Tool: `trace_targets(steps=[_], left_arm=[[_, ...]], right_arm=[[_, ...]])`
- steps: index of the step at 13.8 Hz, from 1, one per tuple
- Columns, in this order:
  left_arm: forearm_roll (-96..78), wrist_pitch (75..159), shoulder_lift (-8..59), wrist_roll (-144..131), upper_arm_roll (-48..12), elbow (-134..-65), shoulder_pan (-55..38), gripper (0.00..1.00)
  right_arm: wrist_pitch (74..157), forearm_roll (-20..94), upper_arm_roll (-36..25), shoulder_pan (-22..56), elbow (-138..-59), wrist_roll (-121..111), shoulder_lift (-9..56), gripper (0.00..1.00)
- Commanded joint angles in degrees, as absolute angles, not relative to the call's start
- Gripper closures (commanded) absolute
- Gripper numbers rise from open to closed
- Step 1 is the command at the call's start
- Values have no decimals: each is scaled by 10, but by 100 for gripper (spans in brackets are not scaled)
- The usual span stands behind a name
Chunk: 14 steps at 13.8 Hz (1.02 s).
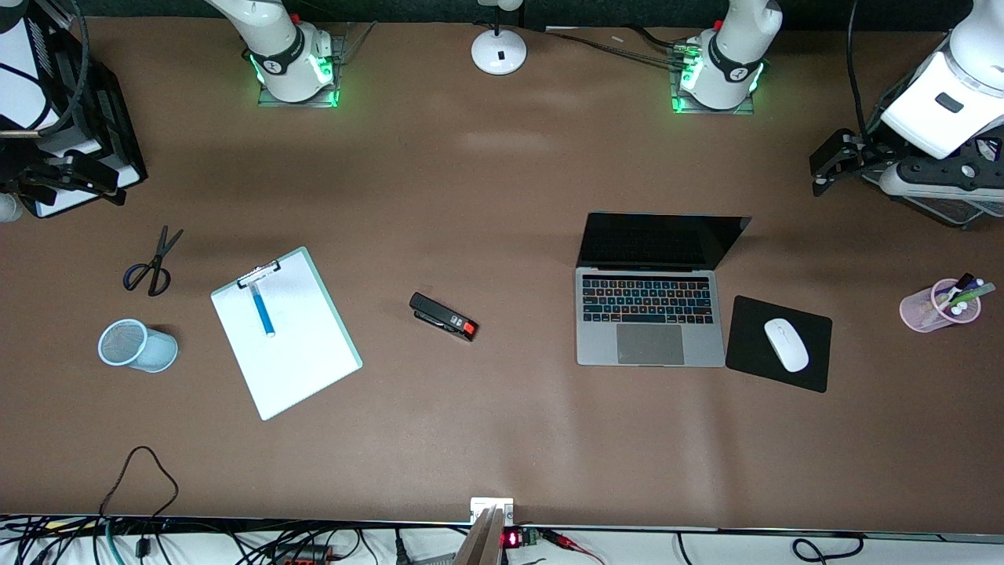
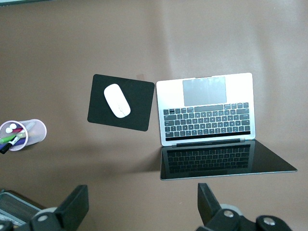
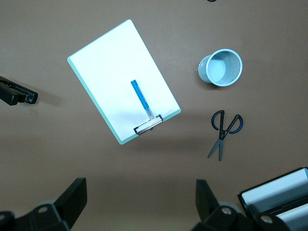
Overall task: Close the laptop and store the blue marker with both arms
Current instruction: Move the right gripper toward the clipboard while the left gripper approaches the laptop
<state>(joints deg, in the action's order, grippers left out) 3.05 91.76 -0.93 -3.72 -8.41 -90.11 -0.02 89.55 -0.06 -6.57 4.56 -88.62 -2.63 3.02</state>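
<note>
The silver-grey laptop (image 1: 649, 314) stands open toward the left arm's end of the table, its dark screen up; it also shows in the left wrist view (image 2: 207, 108). The blue marker (image 1: 261, 308) lies on a white clipboard (image 1: 302, 353) toward the right arm's end, and it shows in the right wrist view (image 3: 142, 99). My left gripper (image 1: 822, 174) is open and empty, high above the table past the laptop's end (image 2: 142, 207). My right gripper (image 1: 94, 179) is open and empty, high above the table edge near the scissors (image 3: 142, 202).
A black stapler (image 1: 443, 316) lies mid-table. A white mouse (image 1: 786, 344) sits on a black mouse pad (image 1: 812, 369) beside the laptop. A pink cup of pens (image 1: 940, 304), a blue mesh cup (image 1: 137, 345) standing upright, scissors (image 1: 153, 263) and a lamp base (image 1: 499, 51) are around.
</note>
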Motion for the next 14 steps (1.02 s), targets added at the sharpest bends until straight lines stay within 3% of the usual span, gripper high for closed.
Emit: trace_targets(steps=[1,8,14], left_arm=[[12,920,-8,-24,-83,-895,4,0],[11,918,-9,-24,-85,-909,4,0],[-2,915,-15,-31,-96,-997,-2,0]], right_arm=[[883,-5,-60,42,-899,-26,16,0],[884,-4,-59,42,-896,-26,41,0],[890,3,-58,40,-894,-46,83,0]])
